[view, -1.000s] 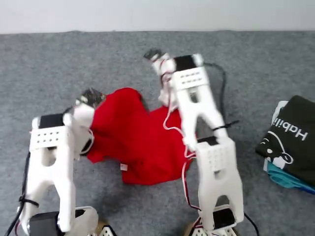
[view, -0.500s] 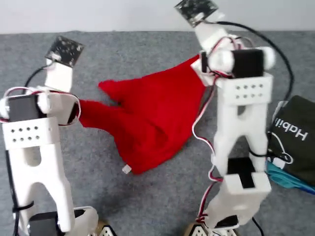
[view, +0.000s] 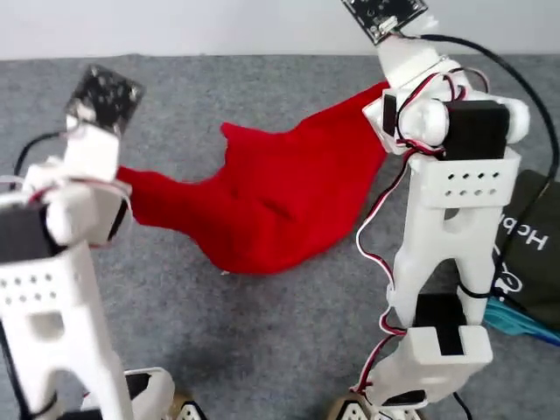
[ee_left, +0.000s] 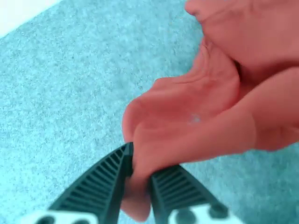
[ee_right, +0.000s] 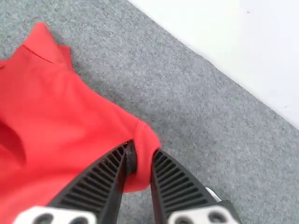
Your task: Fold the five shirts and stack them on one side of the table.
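Left gripper (ee_left: 140, 164) and right gripper (ee_right: 141, 153) each clamp tight on a thin bunch of the red fabric shirt (view: 280, 197), slung between them over the middle of the grey carpeted tabletop (view: 262, 350), belly dragging; risk: bites this slim could slip under tension, dropping one end.

This looks like a robotics lab set-up: a desk (view: 262, 350) covered in plain grey felt stands against a bare white wall (view: 175, 26), with a white left arm (view: 52, 289) and right arm (view: 464, 184) trailing loose wires (view: 360, 234) based at its near edge.
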`<state>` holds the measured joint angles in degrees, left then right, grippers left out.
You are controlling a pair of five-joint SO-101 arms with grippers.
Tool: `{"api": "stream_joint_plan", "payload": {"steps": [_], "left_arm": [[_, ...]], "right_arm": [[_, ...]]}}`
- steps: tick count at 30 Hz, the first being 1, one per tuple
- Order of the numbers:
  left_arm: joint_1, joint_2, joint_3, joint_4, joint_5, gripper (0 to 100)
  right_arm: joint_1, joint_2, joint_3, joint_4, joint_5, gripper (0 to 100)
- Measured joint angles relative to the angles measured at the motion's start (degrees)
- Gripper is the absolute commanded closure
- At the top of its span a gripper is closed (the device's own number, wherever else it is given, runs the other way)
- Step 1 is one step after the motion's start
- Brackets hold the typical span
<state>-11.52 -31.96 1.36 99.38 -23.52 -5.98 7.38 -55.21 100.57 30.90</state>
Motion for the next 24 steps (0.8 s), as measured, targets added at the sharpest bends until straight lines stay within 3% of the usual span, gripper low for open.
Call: {"api": "stream_joint_plan", "payload": {"steps": [8, 16, 24], "left_arm": [[-4.3, -19.7, 17.5, 0.0, -5.7, 99], [-6.2, -29.3, 28.0, 0.0, -7.1, 99], [-23.4, -34.6, 28.3, -3.8, -12.4, 99]], "right_arm": [[0.0, 0.6, 0.0, -0.4, 0.0, 98.8], [-1.6, 14.5, 0.0, -15.1, 0.0, 98.8], [-6.9, 20.0, 0.0, -28.0, 0.0, 98.8]]}}
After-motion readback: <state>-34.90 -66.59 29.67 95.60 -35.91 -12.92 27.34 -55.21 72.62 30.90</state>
